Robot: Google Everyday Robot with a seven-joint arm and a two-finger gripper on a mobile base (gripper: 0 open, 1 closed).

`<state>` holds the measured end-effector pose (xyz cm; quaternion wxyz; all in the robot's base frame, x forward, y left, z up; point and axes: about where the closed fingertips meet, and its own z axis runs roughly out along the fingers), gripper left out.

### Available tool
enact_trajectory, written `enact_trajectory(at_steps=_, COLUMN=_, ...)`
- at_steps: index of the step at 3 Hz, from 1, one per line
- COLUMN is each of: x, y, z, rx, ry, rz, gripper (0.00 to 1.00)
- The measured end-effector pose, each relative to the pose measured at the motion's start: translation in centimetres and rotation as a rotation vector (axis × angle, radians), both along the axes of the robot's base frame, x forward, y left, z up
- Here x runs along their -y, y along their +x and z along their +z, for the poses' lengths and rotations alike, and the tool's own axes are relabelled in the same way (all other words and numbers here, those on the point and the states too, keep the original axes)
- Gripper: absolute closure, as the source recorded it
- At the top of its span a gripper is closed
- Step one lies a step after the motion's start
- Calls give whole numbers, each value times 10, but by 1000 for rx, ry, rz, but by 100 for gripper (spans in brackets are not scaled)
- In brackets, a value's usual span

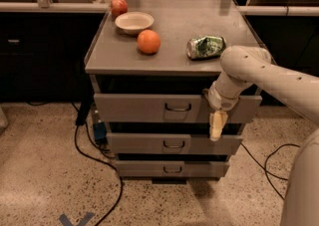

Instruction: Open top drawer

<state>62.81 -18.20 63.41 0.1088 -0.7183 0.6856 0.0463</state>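
The top drawer (144,108) is the widest grey front under the cabinet top, with a small dark wire loop handle (178,107) at its centre. It stands a little forward of the cabinet body, with a dark gap above it. My gripper (217,126) hangs down in front of the drawer's right part, to the right of the handle and apart from it. Its cream tip reaches the gap above the middle drawer (173,144). My white arm (264,73) comes in from the right. The bottom drawer (172,169) sits below.
On the cabinet top (199,21) are an orange (148,41), a white bowl (134,22), a red apple (118,6) and a crushed green can (206,47). Black cables (94,158) lie on the floor at left and right. Dark counters stand behind.
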Motion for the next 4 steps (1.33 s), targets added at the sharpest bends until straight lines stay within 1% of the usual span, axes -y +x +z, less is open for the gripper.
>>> enact_trajectory(at_steps=1, x=7, y=-12, z=5, rx=-38, ry=1, rz=-15, gripper=0)
enact_trajectory(at_steps=2, x=13, y=-21, z=9, rx=-59, ry=3, rz=-35, gripper=0)
enact_trajectory(at_steps=3, x=28, y=-56, z=21, rx=-149, ry=14, rz=-63, gripper=0)
enact_trajectory(at_steps=4, x=30, y=-78, z=21, rx=-229, ry=8, rz=-49, gripper=0)
